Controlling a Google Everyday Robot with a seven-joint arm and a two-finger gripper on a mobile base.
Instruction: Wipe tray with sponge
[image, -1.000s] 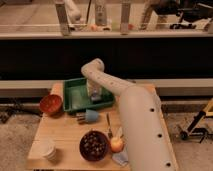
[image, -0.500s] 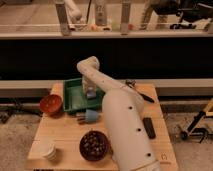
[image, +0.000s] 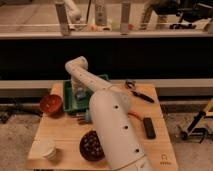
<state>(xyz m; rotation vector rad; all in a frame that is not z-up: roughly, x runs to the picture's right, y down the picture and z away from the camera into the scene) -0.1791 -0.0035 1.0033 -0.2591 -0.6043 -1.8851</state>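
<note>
Camera view: gripper (image: 77, 91) in tray (image: 69, 104), 10 o'clock on table (image: 60, 131); grip state cannot be told. Pressing hard, you may shove tray into bowl (image: 51, 104) at 9 o'clock.

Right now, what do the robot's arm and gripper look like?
The arm is cream-white, built of thick, smooth, rounded tubes that slim toward a rounded elbow joint. Small dark round dots run along its biggest segment. No loose cables show. The gripper, down over the green tray, looks greyer and smaller than the arm. Its details are too hidden to describe.
</note>
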